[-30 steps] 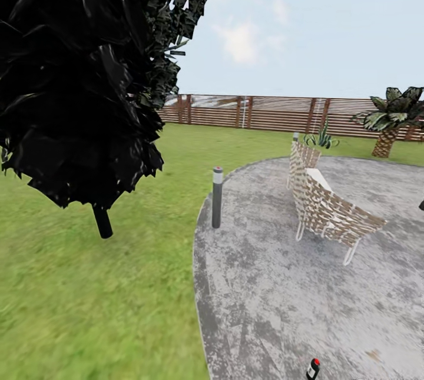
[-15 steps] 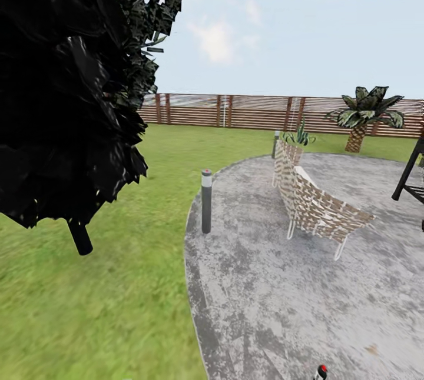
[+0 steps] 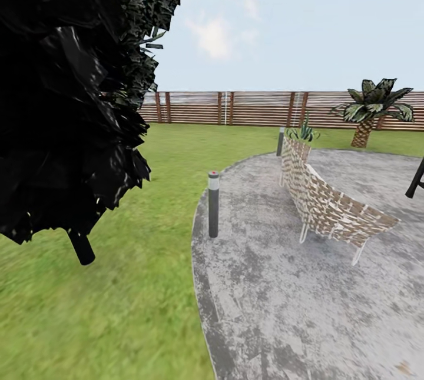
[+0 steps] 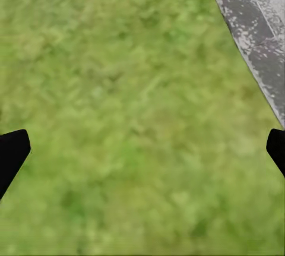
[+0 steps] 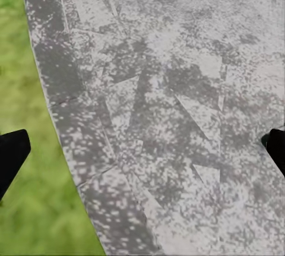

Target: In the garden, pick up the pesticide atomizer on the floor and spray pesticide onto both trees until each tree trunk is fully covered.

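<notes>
- The left claw [image 4: 142, 155] hangs wide apart over plain green lawn [image 4: 119, 113], holding nothing; its two dark fingertips [image 4: 12, 152] sit at opposite edges of the left wrist view, with the curved edge of the paving off to one side of it.
- The right claw [image 5: 142, 149] is likewise spread wide and holds nothing. Under it lies the grey speckled floor [image 5: 178, 89], and the grass border runs just beside one fingertip.
- The pesticide atomizer cannot be located in the current pictures, so its place relative to either claw cannot be told.
- Ahead of the robot in the head view stand a grey bollard post [image 3: 213, 203] at the paving's rim, a woven lounge chair [image 3: 330, 203] farther out on the paving, a slatted wooden fence [image 3: 253, 108] at the back of the garden, and a small palm [image 3: 372, 110] near it.
- A dark conifer [image 3: 65, 97] with a thin trunk looms on the left-claw side; it is not one of the thick pale trunks to be sprayed.
- Judged progress: the task looks barely begun. The bottle is not yet picked up, and both trunks remain to be sprayed.
- The likely next need is to bring the bottle into sight and within reach of a claw.
</notes>
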{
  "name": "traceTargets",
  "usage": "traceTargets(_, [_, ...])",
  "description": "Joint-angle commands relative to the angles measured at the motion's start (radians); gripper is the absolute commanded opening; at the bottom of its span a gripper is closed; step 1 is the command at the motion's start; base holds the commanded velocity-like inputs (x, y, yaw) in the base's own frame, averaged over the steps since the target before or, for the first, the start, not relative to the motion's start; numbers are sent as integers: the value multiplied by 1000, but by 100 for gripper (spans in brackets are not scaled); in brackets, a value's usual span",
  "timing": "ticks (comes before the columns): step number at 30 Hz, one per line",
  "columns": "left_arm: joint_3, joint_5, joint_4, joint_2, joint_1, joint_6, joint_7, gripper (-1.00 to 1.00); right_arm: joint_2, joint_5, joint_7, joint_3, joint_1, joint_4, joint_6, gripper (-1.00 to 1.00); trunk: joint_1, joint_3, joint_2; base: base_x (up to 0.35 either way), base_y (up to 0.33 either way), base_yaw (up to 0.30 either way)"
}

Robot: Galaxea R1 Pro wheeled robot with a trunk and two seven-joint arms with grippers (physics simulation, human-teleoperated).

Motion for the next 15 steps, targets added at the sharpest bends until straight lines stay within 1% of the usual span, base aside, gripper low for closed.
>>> traceTargets(1, [2, 0, 1, 0, -1, -3, 1, 100, 0, 0, 0, 0, -1, 1, -3, 100, 0, -1, 0, 298, 177, 0])
traceTargets(7, [2, 0, 1, 0, -1, -3, 1, 100, 0, 0, 0, -1, -1, 0, -3, 100, 0, -1, 0, 307, 152, 0])
traceTargets(15, [2, 0, 1, 0, -1, -3, 1, 100, 0, -1, 0, -5, -1, -1, -4, 100, 0, -1, 0, 321, 122, -2])
